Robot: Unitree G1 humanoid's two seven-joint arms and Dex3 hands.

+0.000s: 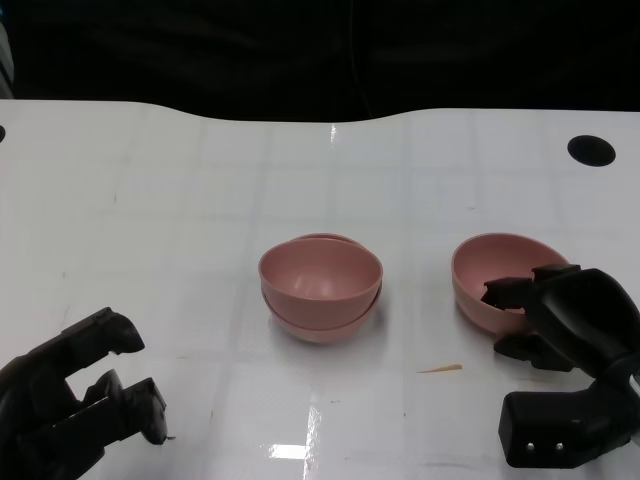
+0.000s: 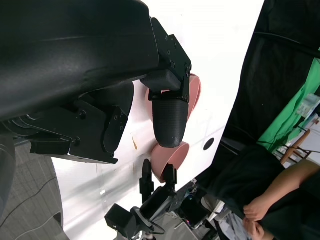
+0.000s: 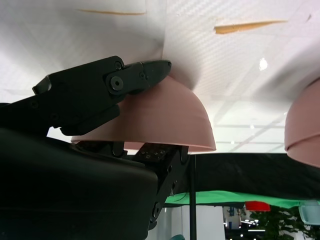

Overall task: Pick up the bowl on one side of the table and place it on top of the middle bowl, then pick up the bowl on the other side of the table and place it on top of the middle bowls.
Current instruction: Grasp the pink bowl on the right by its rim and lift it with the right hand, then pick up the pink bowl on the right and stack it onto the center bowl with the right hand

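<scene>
Pink bowls are seen on the white table (image 1: 200,200): a stack of two bowls (image 1: 320,285) stands at the middle, one nested in the other, and a single pink bowl (image 1: 490,275) stands to the right of it, well apart from the stack. In the stack the upper bowl sits slightly tilted in the lower one, so that a sliver of the lower rim shows at the far side.

The right hand (image 1: 565,320) is placed at the near right side of the single bowl. Its fingers (image 1: 510,292) reach over the near rim into the bowl's mouth, while another part of the hand lies against the outer wall. In the right wrist view the bowl (image 3: 165,120) is shown clamped between a black finger (image 3: 125,80) on its outer wall and the parts of the hand at its rim, with the base of the bowl against the table. The stack is glimpsed at the edge of that view (image 3: 305,130).

The left hand (image 1: 75,400) is held at the near left of the table, well apart from every bowl. Its fingers are nearly closed and nothing is held in them. In the left wrist view a thick black finger (image 2: 170,120) is seen in front of the stack, and the single bowl (image 2: 170,157) shows beyond it.

A small tan sliver (image 1: 440,369) lies on the table near the right bowl, on its near left side. A dark round hole (image 1: 591,150) is set in the table's far right. A person's crossed arms (image 2: 270,200) are visible beside the table in the left wrist view.
</scene>
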